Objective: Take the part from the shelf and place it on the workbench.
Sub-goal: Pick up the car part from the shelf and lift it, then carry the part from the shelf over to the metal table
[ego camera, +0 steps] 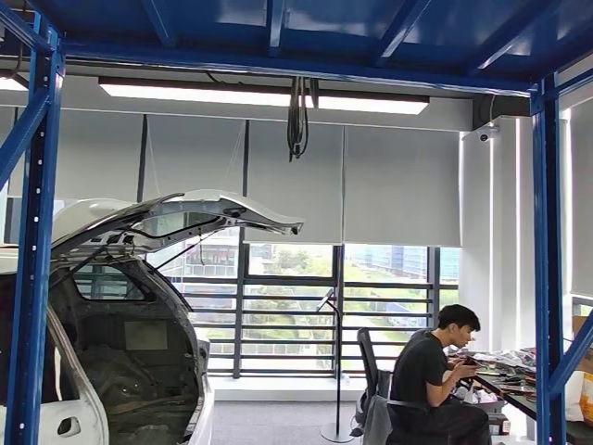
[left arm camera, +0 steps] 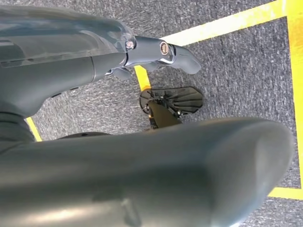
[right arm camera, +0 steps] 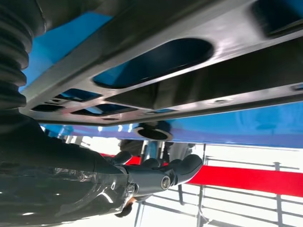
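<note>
Right hand (right arm camera: 143,177) reaches in just above the dark slotted part (right arm camera: 228,90), which lies against the blue shelf (right arm camera: 250,125). Its fingers are stretched along the part, probably lining up a grasp, but I cannot tell whether they grip it. Left hand (left arm camera: 153,52) hangs away from the shelf over the carpet (left arm camera: 243,71), fingers spread and empty, likely kept free.

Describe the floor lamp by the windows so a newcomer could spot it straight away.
Start at the big windows behind the white car with its raised hatch. Between the car and the seated person stands the floor lamp. It is a thin dark pole on a round flat base, the only free-standing upright there, unlike the window bars behind.
</note>
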Available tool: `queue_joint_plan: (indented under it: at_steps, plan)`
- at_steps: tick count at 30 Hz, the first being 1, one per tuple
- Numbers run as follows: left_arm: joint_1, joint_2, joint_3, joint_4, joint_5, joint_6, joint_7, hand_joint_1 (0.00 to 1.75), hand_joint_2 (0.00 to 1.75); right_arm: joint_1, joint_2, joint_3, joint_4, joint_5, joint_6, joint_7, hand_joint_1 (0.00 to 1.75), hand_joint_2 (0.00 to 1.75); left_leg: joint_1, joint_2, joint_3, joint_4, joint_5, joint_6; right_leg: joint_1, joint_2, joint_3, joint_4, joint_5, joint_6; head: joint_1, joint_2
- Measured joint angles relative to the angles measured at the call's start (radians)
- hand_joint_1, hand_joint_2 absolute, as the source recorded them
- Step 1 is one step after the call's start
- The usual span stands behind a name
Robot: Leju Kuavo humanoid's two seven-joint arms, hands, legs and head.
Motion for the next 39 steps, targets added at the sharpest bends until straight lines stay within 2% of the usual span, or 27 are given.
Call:
queue_joint_plan:
  at_steps: [3, 7, 18, 22, 28, 34, 39]
  plan:
    - [-0.003, -0.003, -0.005, 0.0, 0.0, 0.0, -0.001, 0.0, 0.0, -0.017, 0.009, 0.012, 0.034, -0.013, 0.0, -0.028, 0.0, 1.75, 0.0, 0.0, 0.0, 0.0, 0.0, 0.0, 0.0, 0.0, 0.0, 0.0, 0.0, 0.0, 0.0, 0.0]
    - [-0.009, -0.008, -0.014, 0.0, -0.001, 0.008, -0.004, 0.0, 0.0, -0.038, 0.008, 0.019, 0.095, -0.051, -0.002, -0.065, 1.75, 1.75, 0.0, 0.0, 0.0, 0.0, 0.0, 0.0, 0.0, 0.0, 0.0, 0.0, 0.0, 0.0, 0.0, 0.0]
    - [-0.011, -0.011, -0.034, 0.0, 0.0, 0.022, -0.009, 0.0, 0.0, -0.059, -0.045, 0.009, 0.213, -0.125, -0.041, -0.108, 1.75, 1.75, 0.0, 0.0, 0.0, 0.001, 0.0, 0.0, 0.0, 0.0, 0.0, 0.0, 0.0, 0.0, 0.0, 0.0]
    - [-0.009, -0.011, -0.046, 0.0, -0.008, 0.043, -0.033, 0.0, 1.75, -0.054, -0.061, 0.002, 0.208, -0.128, -0.062, -0.105, 1.75, 1.75, 0.0, 0.0, 0.0, 0.001, 0.0, 0.0, 0.0, 0.0, 0.0, 0.0, 0.0, 0.0, 0.0, 0.0]
    - [-0.011, -0.011, -0.059, 0.0, 0.009, 0.06, -0.051, 0.0, 1.75, -0.028, -0.082, -0.005, 0.157, -0.122, -0.08, -0.098, 1.75, 1.75, 0.0, 0.0, 0.001, 0.001, 0.0, 0.0, 0.0, 0.0, 0.0, 0.0, 0.0, 0.0, 0.0, 0.0]
    - [-0.017, -0.011, -0.059, 0.0, 0.051, 0.081, -0.026, 0.0, 1.75, 0.017, -0.091, -0.02, 0.057, -0.118, -0.077, -0.099, 1.75, 1.75, 0.0, 0.0, 0.0, 0.001, 0.0, 0.0, 0.0, 0.0, 0.0, 0.0, 0.0, 0.0, 0.0, 0.0]
    - [-0.017, -0.011, -0.057, 0.0, 0.078, 0.087, -0.021, 0.0, 1.75, 0.057, -0.096, -0.043, -0.096, -0.219, -0.035, -0.147, 1.75, 1.75, 0.0, 0.0, -0.001, 0.001, 0.0, 0.0, 0.0, 0.0, -0.001, 0.0, 0.0, 0.0, 0.0, 0.0]
